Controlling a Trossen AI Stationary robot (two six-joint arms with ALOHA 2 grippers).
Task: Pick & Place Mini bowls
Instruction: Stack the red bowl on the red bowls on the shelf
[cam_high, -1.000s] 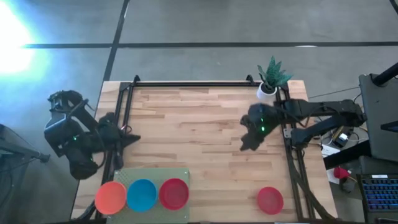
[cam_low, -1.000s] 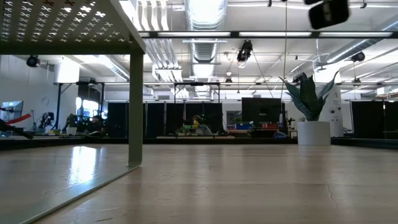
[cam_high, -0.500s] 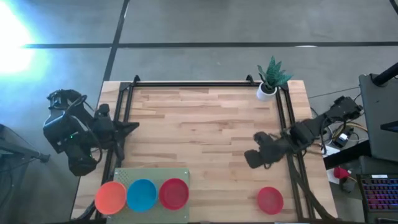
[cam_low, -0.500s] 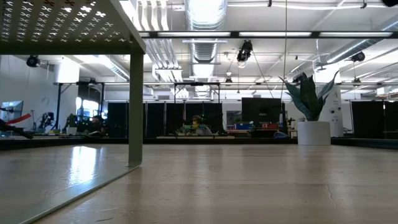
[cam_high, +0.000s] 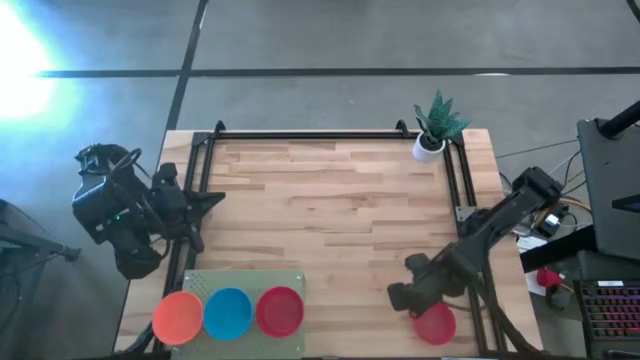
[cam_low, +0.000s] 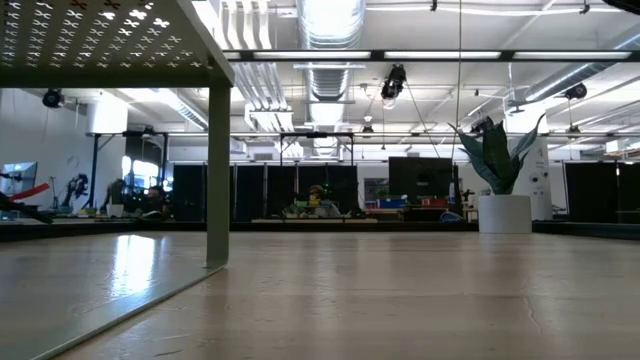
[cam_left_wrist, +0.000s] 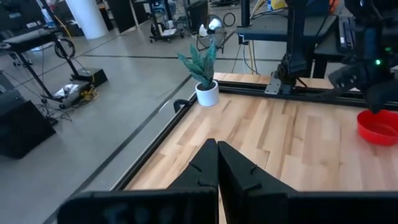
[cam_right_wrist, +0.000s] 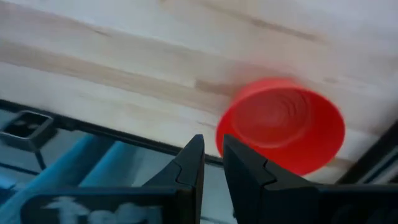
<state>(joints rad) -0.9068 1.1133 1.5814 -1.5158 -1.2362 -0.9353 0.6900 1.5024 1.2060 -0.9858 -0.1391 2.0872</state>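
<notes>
A lone red mini bowl rests on its base on the wooden table near the near right corner. My right gripper hangs just left of it and above it, pointing steeply down. Its fingers stand a narrow gap apart with nothing between them. An orange bowl, a blue bowl and a red bowl sit in a row on a raised green stand at the near left. My left gripper waits shut at the table's left edge.
A small white pot with a green plant stands at the far right corner. Black frame rails run along the far, left and right edges. Bare wood lies across the table's middle.
My right gripper has swung from the table's far right part toward the near edge and downward, rolling as it went. It now hangs beside the lone red bowl. The bowls have not moved.
</notes>
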